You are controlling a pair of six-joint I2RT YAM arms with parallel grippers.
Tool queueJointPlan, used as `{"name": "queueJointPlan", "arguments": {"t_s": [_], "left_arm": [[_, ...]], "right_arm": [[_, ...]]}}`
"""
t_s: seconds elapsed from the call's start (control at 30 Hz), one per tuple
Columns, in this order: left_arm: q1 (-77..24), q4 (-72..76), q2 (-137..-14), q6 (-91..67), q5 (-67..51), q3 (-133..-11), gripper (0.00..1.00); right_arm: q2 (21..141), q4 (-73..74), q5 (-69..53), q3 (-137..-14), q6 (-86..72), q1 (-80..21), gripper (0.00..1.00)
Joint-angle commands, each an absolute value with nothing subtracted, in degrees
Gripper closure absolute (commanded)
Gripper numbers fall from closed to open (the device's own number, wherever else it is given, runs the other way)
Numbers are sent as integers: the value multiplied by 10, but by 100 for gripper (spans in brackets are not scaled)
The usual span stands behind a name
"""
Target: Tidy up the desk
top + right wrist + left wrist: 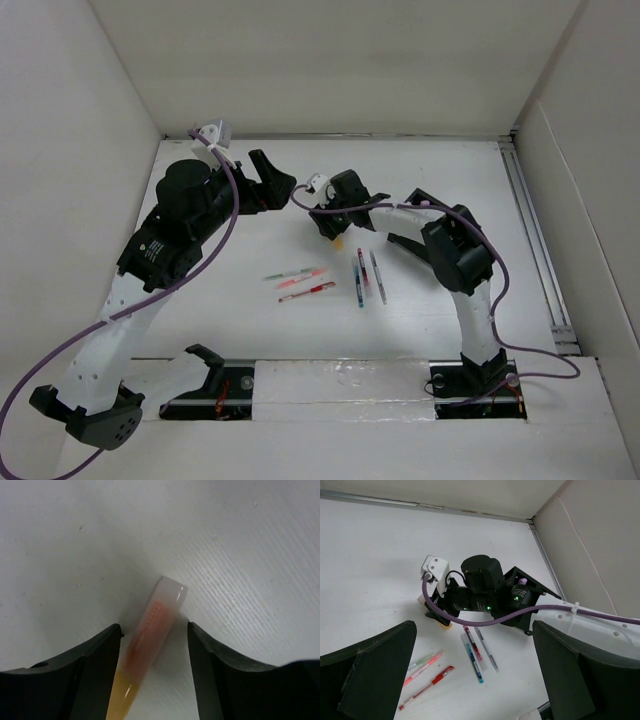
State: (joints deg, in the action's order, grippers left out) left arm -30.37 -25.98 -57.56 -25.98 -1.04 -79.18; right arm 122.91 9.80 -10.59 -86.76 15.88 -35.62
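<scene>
The white desk (450, 165) holds two loose groups of pens. A green pen (293, 272), a pink pen (300, 281) and a red pen (307, 291) lie at the middle. A blue pen (358, 287), a dark red pen (362, 268) and a grey pen (377, 277) lie just right of them. My right gripper (332, 228) is open and low on the desk, its jaws either side of an orange pen with a clear cap (150, 635), not touching it. My left gripper (280, 182) is open and empty, raised above the desk left of the right gripper; its fingers (370, 675) frame the pens.
White panels wall in the desk on the left, back and right. A metal rail (533, 240) runs along the right edge. A black bracket (207, 358) and the arm mounts (470, 385) sit at the near edge. Purple cables trail from both arms.
</scene>
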Motion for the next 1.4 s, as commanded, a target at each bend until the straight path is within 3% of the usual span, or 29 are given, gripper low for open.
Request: {"name": "queueJointPlan", "arguments": {"t_s": [0.0,0.13,0.23,0.27,0.37,0.73,0.93,1.1,1.37], "left_arm": [[-302,-243,-560,-255,-10,-787,2],[-302,-242,-557,-253,-9,-786,2],[-302,-247,-555,-252,-6,-787,2],[-302,-247,-554,-251,-5,-787,2],[-302,-249,-553,-250,-6,-789,2],[-302,-241,-563,-247,-10,-800,2],[-302,-236,-564,-249,-19,-798,2],[-302,-211,-567,-257,-39,-788,2],[-302,-207,-567,-261,-38,-787,2]], "right_arm": [[1236,90,-82,-896,139,-372,40],[1247,95,-73,-904,127,-377,49],[1255,96,-68,-906,121,-377,67],[1258,98,-68,-906,120,-377,80],[1238,94,-69,-890,119,-377,99],[1022,-44,-206,-819,123,-337,100],[864,-125,-281,-706,115,-233,100],[827,-218,-373,-629,99,-142,100],[824,-339,-412,-526,39,-60,100]]}}
